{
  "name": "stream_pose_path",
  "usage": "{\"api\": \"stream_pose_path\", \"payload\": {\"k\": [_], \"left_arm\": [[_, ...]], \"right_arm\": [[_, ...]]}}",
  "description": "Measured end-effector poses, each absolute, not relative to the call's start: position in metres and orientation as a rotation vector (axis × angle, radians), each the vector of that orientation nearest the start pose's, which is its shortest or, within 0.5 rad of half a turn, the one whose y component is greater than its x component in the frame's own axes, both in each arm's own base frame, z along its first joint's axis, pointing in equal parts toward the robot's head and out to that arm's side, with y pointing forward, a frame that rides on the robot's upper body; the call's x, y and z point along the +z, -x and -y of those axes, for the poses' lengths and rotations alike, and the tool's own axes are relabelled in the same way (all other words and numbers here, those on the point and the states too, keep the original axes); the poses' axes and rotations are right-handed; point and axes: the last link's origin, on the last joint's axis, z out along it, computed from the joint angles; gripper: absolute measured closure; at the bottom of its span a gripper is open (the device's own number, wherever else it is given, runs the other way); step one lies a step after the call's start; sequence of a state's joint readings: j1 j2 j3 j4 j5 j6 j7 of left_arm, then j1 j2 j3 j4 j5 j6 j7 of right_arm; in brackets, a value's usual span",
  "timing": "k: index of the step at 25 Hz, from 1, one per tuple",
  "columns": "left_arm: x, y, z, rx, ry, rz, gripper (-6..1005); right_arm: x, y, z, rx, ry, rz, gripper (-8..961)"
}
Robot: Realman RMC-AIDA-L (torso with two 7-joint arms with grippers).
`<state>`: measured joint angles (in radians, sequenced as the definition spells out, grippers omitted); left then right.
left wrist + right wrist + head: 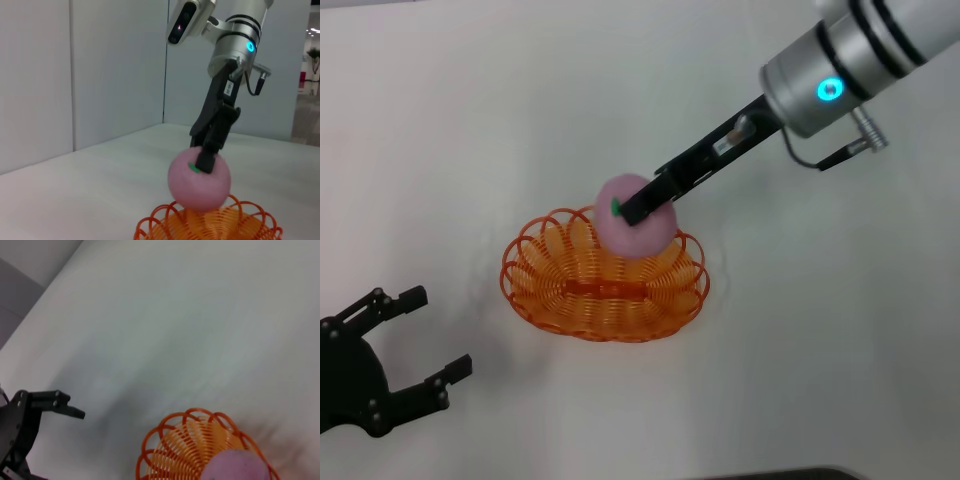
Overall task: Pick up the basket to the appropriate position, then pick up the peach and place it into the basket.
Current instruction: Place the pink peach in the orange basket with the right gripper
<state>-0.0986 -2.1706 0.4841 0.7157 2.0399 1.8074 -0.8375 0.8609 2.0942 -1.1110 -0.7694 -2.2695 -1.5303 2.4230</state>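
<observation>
In the head view the right gripper (642, 207) reaches in from two o'clock on its silver arm, its dark fingers closed against the peach (634, 226), one finger lying across the top of the fruit beside the green leaf mark. The peach sits at the gripper's tip, over the twelve-to-one o'clock rim of the basket (604, 284), which rests on the white table (470, 130) near the middle of the view. The left gripper (412, 352) is parked at eight o'clock, well apart from the basket, its two black fingers spread wide with nothing between them. In the left wrist view the right gripper (205, 162) comes down steeply from above and clamps the peach (199, 181) by its upper part; the fruit hangs just above the basket (210, 222), whose scalloped loops show at six o'clock, though whether peach and basket touch cannot be told. In the right wrist view the peach (235, 466) fills the five o'clock corner, over the basket (182, 447), and the left gripper (47, 405) stands at eight o'clock, well clear.
</observation>
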Motion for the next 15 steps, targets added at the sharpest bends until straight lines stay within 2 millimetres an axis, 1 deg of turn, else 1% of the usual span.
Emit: {"api": "stream_pose_path", "payload": {"k": [5, 9, 15], "left_arm": [[-0.001, 0.3411, -0.1772, -0.748, 2.536, 0.419, 123], [-0.001, 0.3417, -0.1772, -0.744, 2.535, 0.421, 124], [-0.0022, 0.3413, -0.1779, -0.751, 2.535, 0.426, 124]], "right_arm": [[-0.0606, -0.1523, -0.3681, -0.11, 2.905, -1.33, 651], [-0.062, -0.1516, -0.3678, -0.104, 2.919, -1.311, 644], [-0.0621, -0.1508, -0.3673, -0.062, 2.931, -1.306, 433]]}}
